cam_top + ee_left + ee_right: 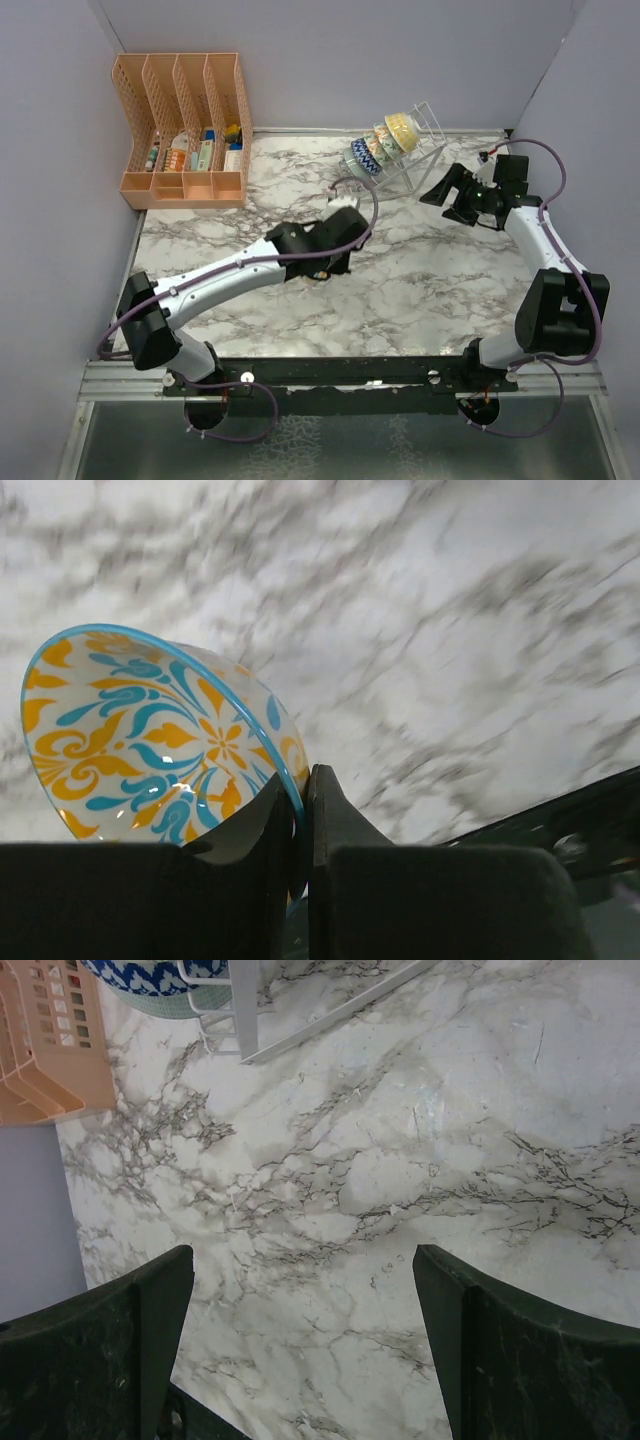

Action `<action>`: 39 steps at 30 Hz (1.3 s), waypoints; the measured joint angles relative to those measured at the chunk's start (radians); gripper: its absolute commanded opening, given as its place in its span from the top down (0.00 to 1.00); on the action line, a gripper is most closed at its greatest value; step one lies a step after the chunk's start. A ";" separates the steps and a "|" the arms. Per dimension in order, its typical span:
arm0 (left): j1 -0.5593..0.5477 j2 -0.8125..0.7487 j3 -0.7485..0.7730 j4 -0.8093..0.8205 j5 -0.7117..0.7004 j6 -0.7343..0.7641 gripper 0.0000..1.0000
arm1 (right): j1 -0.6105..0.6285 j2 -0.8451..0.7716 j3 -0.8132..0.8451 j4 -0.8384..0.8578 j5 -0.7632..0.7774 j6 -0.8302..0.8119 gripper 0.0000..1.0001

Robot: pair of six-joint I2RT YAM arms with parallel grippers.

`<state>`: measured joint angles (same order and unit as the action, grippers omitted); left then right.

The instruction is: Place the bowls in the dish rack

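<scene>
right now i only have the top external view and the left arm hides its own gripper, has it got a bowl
observer: yes, the left wrist view shows the left gripper shut on the rim of the blue-orange bowl, one finger inside and one outside.
operator: is the bowl level
observer: no, it is tilted, its inside facing the camera; it is off the table.
operator: and the right one, anything in it
observer: nothing; the right wrist view shows the right gripper open over bare table, with a corner of the dish rack ahead of it.
</scene>
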<state>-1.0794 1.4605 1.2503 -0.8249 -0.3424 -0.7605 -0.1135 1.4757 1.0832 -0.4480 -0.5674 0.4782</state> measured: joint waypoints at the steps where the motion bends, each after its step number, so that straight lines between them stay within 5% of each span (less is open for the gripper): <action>1: 0.024 0.020 0.075 0.017 0.009 0.024 1.00 | 0.000 -0.001 0.000 0.000 0.001 0.000 0.09; 12: 0.446 0.260 0.629 0.354 0.352 0.026 1.00 | 0.000 -0.043 -0.026 0.010 0.002 0.013 0.09; 23: 0.463 0.614 0.886 0.955 0.661 -0.418 1.00 | 0.000 -0.062 -0.089 0.024 0.000 0.027 0.09; 28: 0.464 0.798 1.052 1.128 0.669 -0.579 1.00 | 0.000 -0.062 -0.089 0.033 -0.004 0.030 0.09; 39: 0.465 0.950 1.061 1.360 0.600 -0.756 1.00 | 0.000 -0.062 -0.089 0.050 -0.006 0.033 0.09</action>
<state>-0.6144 2.4104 2.3116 0.5346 0.2581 -1.5166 -0.1135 1.4139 0.9943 -0.3977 -0.5732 0.5114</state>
